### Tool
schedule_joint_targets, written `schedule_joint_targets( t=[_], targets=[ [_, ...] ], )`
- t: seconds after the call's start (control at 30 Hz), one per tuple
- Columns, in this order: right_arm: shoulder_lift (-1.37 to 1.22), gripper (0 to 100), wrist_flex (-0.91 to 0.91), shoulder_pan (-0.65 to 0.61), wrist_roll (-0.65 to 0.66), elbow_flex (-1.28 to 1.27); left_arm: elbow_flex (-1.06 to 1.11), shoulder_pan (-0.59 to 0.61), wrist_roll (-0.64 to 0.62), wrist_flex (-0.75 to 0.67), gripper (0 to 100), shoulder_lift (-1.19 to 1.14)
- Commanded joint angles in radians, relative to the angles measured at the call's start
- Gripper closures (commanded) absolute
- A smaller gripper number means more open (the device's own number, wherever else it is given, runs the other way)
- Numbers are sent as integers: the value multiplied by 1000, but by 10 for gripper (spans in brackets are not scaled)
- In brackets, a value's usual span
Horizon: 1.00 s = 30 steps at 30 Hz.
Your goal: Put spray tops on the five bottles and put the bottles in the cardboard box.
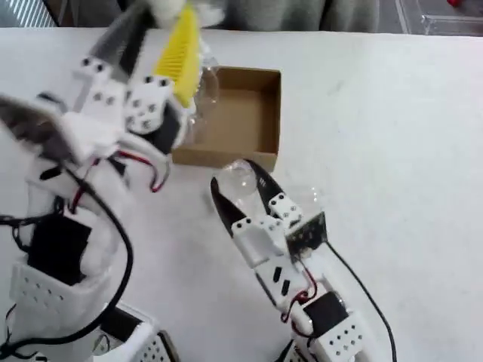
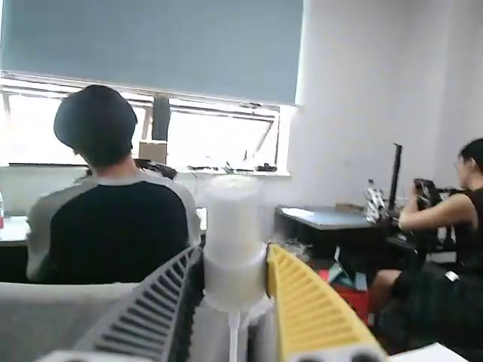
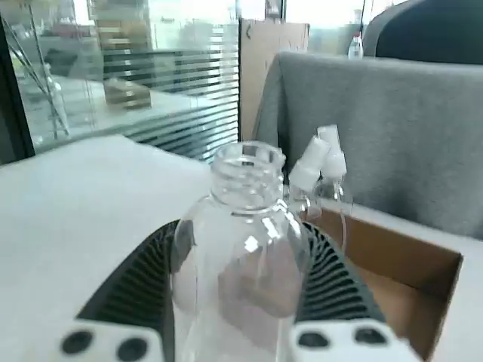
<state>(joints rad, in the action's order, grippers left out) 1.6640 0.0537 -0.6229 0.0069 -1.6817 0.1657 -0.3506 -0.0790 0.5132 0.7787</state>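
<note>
My right gripper (image 1: pixel 235 177) is shut on a clear bottle (image 1: pixel 240 183) just in front of the cardboard box (image 1: pixel 256 143). In the right wrist view the bottle (image 3: pixel 241 234) stands upright between the black fingers (image 3: pixel 332 286), and its threaded neck is bare. My left gripper (image 1: pixel 162 11) is raised high over the table's far left. It is shut on a white spray top (image 2: pixel 234 241), held between a grey finger and a yellow finger (image 2: pixel 309 309), with its dip tube hanging down. Capped bottles (image 3: pixel 321 173) stand in the box's far left corner (image 1: pixel 205 84).
The box (image 3: pixel 411 286) is open-topped, with bare floor on its right side. White tabletop (image 1: pixel 377 151) stretches to the right of the box and the right arm. A grey chair back (image 3: pixel 392 128) stands behind the table's far edge.
</note>
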Motion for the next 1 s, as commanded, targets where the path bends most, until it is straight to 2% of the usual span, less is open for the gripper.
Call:
schedule_joint_targets(
  t=[0.0,0.13,0.4,0.7,0.97],
  targets=[
    [53,984,56,-4,-8,-11,-209,-96,2,183,978,-73],
    [77,984,65,-1,-8,-12,-252,-163,2,276,978,-79],
    [71,984,67,1,-8,-12,-256,-216,2,437,978,-77],
    [71,984,87,1,-3,-12,-255,-228,0,474,978,-19],
    [74,984,94,-2,-3,-12,-245,-228,-64,548,978,10]
  ],
)
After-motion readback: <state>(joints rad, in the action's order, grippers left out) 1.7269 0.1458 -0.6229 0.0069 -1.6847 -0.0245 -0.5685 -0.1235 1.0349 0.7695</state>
